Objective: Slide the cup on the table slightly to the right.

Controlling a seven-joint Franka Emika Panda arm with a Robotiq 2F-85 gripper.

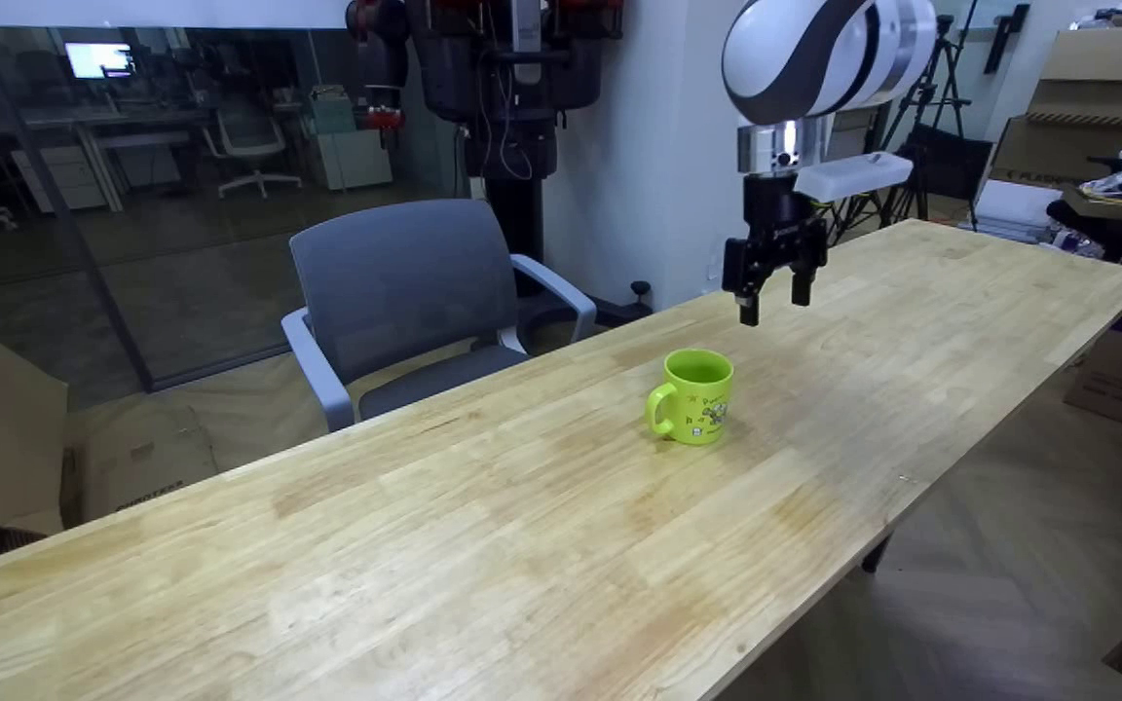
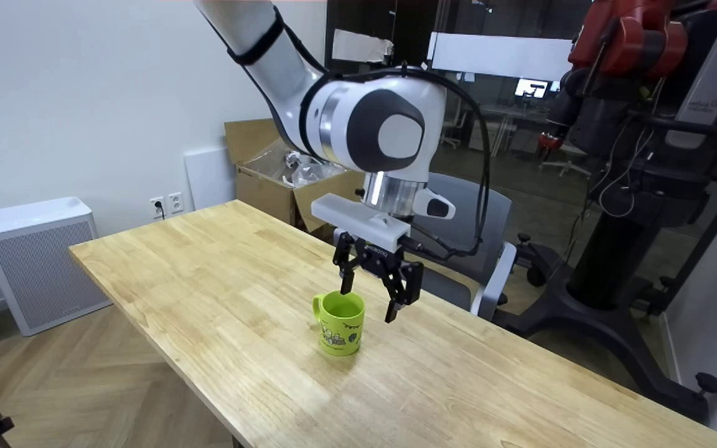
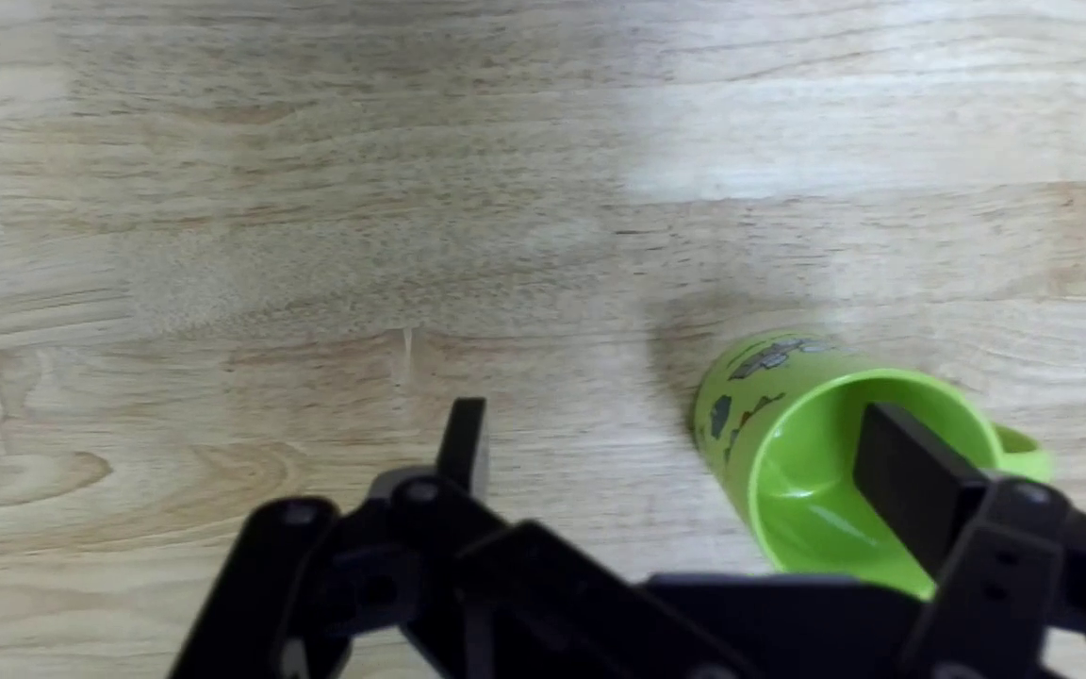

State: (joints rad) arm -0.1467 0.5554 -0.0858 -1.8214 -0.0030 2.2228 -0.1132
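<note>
"Cup (image 1: 695, 401) sits upright on the tabletop (image 1: 444, 545), at about four o'clock in the wrist view. What worries you?"

"Those jaws. They stand wide apart, holding nothing, hanging above it. In the wrist view one overlaps the cup's mouth (image 3: 807, 500); its partner is out at nine o'clock from there."

"And if they drop straight down?"

"One could land on the rim (image 3: 868, 375) and tip the cup, because they aren't centred over it."

"Sideways, then?"

"Pushed too high up, I'd guess it topples instead of sliding. The handle (image 2: 316, 308), at ten o'clock of the cup in an exterior view, might get caught and swing it round."

"Count the lot."

"One cup with one handle, one tabletop, one white arm (image 2: 337, 121), two jaws. One grey chair (image 1: 405, 282), at the cup's ten o'clock in an exterior view. In an exterior view, one black-and-red robot (image 2: 651, 155) at two o'clock and one white grilled unit (image 2: 47, 267) at nine. Cardboard boxes (image 2: 265, 196)? Too jumbled to count."
</note>
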